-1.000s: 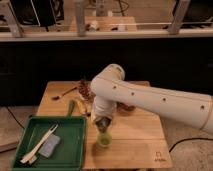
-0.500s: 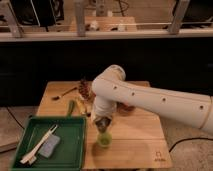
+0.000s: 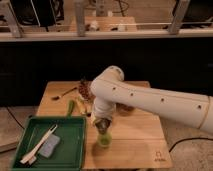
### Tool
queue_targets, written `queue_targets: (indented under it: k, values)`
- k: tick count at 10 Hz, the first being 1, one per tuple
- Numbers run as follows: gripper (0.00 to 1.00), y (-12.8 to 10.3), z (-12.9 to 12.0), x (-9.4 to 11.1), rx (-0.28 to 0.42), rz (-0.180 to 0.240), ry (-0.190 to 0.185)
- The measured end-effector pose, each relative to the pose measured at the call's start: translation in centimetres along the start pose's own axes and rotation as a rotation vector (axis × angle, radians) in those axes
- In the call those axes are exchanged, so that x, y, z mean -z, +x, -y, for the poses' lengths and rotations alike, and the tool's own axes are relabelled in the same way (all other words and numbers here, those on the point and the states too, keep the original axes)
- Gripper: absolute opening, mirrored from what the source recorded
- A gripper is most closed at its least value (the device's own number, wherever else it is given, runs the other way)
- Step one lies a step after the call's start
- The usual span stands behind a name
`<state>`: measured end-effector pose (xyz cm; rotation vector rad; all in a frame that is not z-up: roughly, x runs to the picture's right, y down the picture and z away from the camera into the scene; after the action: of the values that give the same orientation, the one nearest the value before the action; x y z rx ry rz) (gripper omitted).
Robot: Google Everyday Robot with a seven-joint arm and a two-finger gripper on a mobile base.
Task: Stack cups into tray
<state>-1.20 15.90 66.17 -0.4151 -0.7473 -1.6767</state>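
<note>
green cup (image 3: 104, 140) sits directly beneath the gripper (image 3: 102, 126).

A light wooden worktop (image 3: 135, 135) carries a large dark-green plastic tray (image 3: 75, 145) at its front left. A translucent light-green plastic cup (image 3: 104, 139) stands just beside the tray's right rim, with the gripper (image 3: 102, 125) directly above it. Small items near the far edge cannot be identified.

Lighting is uneven: the table (image 3: 135, 125) and white arm (image 3: 150, 97) at centre are brightly lit from above, while the band behind is near black. The gripper (image 3: 102, 125), lower centre, sits in the arm's shadow. Whole frame soft; fine edges smeared, colours muted.
</note>
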Motion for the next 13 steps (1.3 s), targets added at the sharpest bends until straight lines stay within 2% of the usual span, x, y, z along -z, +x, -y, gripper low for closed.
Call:
queue_targets:
  k: [4, 13]
  values:
    - [0.0, -0.6, 0.2, -1.3, -0.009, 0.012, 0.032]
    - [0.0, -1.6, 0.0, -4.8, -0.038, 0.065, 0.066]
